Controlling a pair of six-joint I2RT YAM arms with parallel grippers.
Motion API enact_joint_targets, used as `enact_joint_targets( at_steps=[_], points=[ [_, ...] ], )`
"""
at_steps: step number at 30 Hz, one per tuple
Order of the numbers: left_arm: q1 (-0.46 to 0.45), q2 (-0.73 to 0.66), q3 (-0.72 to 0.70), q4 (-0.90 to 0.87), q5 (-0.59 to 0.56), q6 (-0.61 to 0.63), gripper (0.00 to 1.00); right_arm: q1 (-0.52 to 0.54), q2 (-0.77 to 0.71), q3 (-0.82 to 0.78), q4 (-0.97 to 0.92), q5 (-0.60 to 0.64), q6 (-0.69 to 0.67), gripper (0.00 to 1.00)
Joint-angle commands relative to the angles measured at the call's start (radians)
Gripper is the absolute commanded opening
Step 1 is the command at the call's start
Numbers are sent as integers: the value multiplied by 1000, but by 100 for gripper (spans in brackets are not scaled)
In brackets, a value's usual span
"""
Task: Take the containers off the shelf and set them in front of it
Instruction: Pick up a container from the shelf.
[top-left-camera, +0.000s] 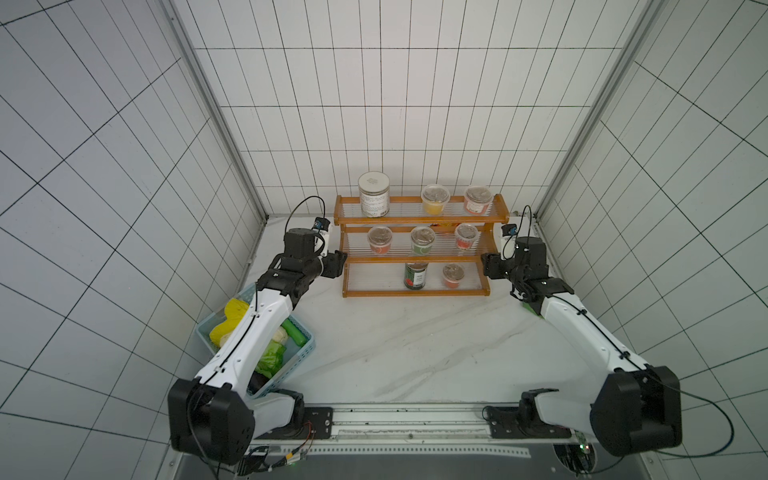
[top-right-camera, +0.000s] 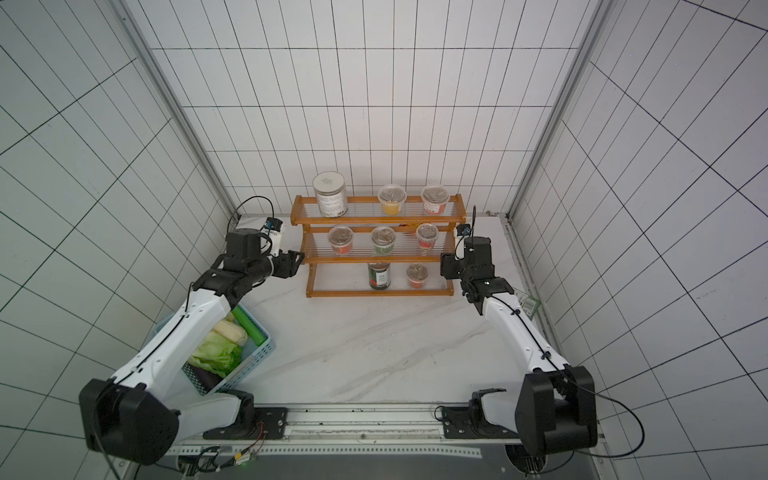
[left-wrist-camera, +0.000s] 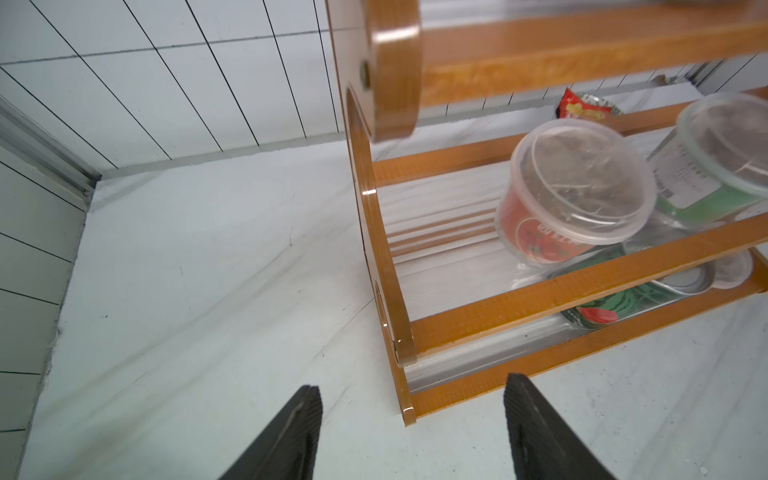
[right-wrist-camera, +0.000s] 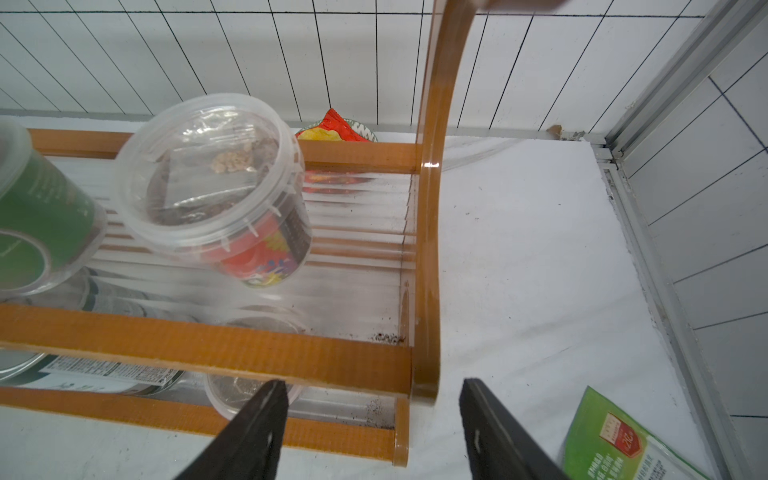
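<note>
White marbled tabletop (top-left-camera: 395, 345), boxed in by gridded white walls, carries the shelf (top-left-camera: 419, 218) close to the back wall: a three-step orange-brown frame with clear rod slats. Its top step holds a white-lidded jar (top-left-camera: 374, 199), a yellow-banded cup (top-left-camera: 435, 199) and a red-banded cup (top-left-camera: 478, 199). The middle step holds a red cup (top-left-camera: 379, 240), a green cup (top-left-camera: 422, 240) and a second red cup (top-left-camera: 466, 237). The bottom step holds a green-red tin can (top-left-camera: 415, 275) and a last red cup (top-left-camera: 453, 275). All stand upright. The left gripper (top-left-camera: 338, 264) sits just beside the shelf's left end and the right gripper (top-left-camera: 488, 266) beside its right end, both with jaws spread and holding nothing. The left arm hides part of a light blue basket (top-left-camera: 305, 353). A green packet (right-wrist-camera: 615, 440) is cut off in the right wrist view, a red bag (right-wrist-camera: 332, 129) behind the shelf is mostly hidden, and the cups' contents are too dim to name.
</note>
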Motion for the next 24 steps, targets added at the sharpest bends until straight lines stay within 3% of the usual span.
enact_joint_targets(
  at_steps=[1, 12, 13, 24],
  points=[
    [-13, -34, 76, -66, 42, 16, 71, -2, -46, 42, -92, -53, -29, 73],
    [-197, 88, 389, -25, 11, 117, 97, 21, -181, 37, -186, -197, -4, 95],
    [-200, 111, 412, -21, 6, 123, 98, 21, -185, 46, -194, -214, 1, 99],
    [-164, 353, 627, 43, 8, 103, 99, 34, -218, 172, -212, -541, 96, 99]
  ],
)
